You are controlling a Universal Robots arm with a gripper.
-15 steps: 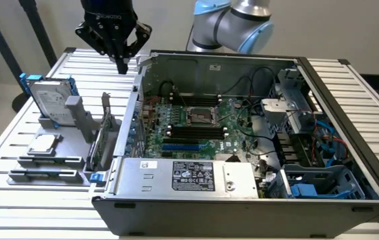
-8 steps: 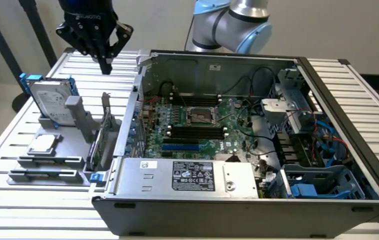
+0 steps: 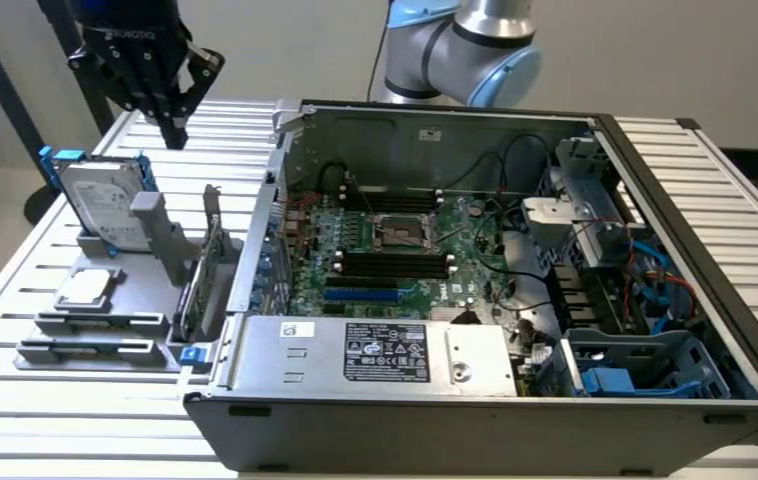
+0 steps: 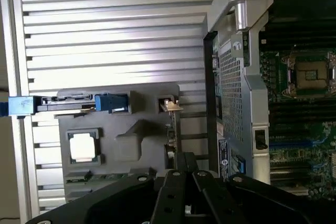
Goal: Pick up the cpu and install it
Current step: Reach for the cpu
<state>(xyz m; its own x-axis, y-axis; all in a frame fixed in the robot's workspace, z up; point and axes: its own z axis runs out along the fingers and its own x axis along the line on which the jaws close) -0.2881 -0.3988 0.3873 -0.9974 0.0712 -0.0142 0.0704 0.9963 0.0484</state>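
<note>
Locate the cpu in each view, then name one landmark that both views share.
Exterior view: the cpu lies flat in the grey holder at the exterior view's left, nearer the camera than the upright hard drive, outside the computer case.
Wrist view: the cpu sits in a square recess of the grey holder, beside the hard drive.
Shared landmark: the empty motherboard socket.

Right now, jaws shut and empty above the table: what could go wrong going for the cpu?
1. Shut jaws would likely press on the cpu rather than grip it.
2. The upright hard drive stands close beside it; a descent might clip it.
3. The socket lies deep inside the case; a carry could catch its wall.
</note>
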